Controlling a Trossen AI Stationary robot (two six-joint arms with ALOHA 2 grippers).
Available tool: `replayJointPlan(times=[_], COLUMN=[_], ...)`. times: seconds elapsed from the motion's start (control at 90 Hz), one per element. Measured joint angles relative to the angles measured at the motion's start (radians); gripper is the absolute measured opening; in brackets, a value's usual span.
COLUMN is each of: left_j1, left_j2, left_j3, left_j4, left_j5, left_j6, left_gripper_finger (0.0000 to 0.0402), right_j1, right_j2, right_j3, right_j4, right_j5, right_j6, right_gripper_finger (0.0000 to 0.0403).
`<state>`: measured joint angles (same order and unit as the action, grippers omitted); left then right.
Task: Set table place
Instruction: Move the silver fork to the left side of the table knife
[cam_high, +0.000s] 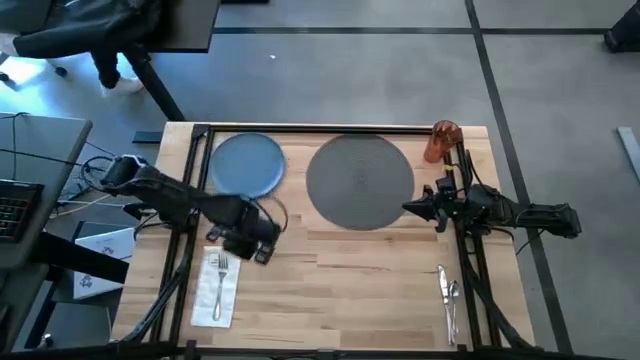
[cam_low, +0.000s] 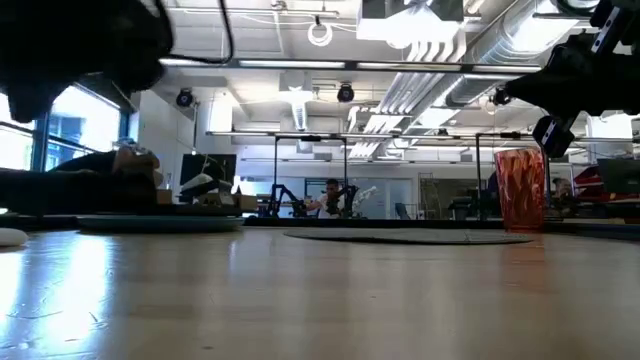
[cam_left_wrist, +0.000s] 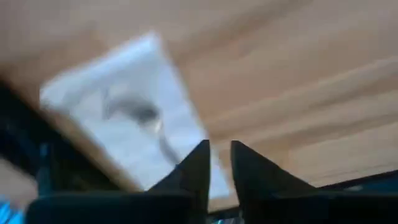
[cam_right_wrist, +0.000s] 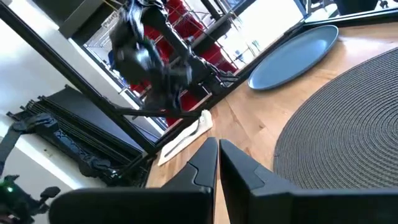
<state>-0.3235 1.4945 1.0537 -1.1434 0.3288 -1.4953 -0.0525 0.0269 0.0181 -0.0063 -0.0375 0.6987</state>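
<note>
A white napkin (cam_high: 216, 288) lies near the table's front left with a silver fork (cam_high: 221, 275) on it. My left gripper (cam_high: 258, 252) hovers just beyond the napkin's far right corner, its fingers (cam_left_wrist: 194, 163) a narrow gap apart with nothing between them. The blue plate (cam_high: 247, 165) lies flat at the far left, beside the round grey mat (cam_high: 360, 181). My right gripper (cam_high: 408, 208) hangs shut at the mat's right edge, holding nothing. The orange cup (cam_high: 440, 141) stands upright at the far right. A knife and spoon (cam_high: 447, 298) lie near the front right.
Black rails (cam_high: 194, 200) run front to back along both sides of the table (cam_high: 340, 290). Bare wood lies between the napkin and the knife and spoon. Off the table's left edge are a desk with cables and a chair (cam_high: 90, 30).
</note>
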Motion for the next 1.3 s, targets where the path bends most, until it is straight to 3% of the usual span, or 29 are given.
replayJointPlan(times=[0.2,0.367,0.589,0.933,1.3], left_j1=[-0.092,-0.156,-0.213,-0.233,-0.266], left_j2=[0.003,-0.022,-0.034,-0.047,-0.128], left_j3=[-0.169,-0.288,-0.416,-0.442,-0.299], left_j4=[0.131,0.254,0.498,0.531,0.414], left_j5=[0.076,0.112,0.111,0.107,0.109], left_j6=[-0.091,-0.179,-0.304,-0.327,-0.318], left_gripper_finger=[0.0163,0.018,0.0127,0.0011,0.0], right_j1=[0.0,0.0,0.0,0.0,0.0], right_j2=[0.0,0.0,0.0,0.0,0.0], right_j3=[0.0,0.0,0.0,0.0,0.0], right_j4=[0.0,0.0,0.0,0.0,0.0], right_j5=[0.0,0.0,0.0,0.0,0.0], right_j6=[0.0,0.0,0.0,0.0,0.0], right_gripper_finger=[0.0,0.0,0.0,0.0,0.0])
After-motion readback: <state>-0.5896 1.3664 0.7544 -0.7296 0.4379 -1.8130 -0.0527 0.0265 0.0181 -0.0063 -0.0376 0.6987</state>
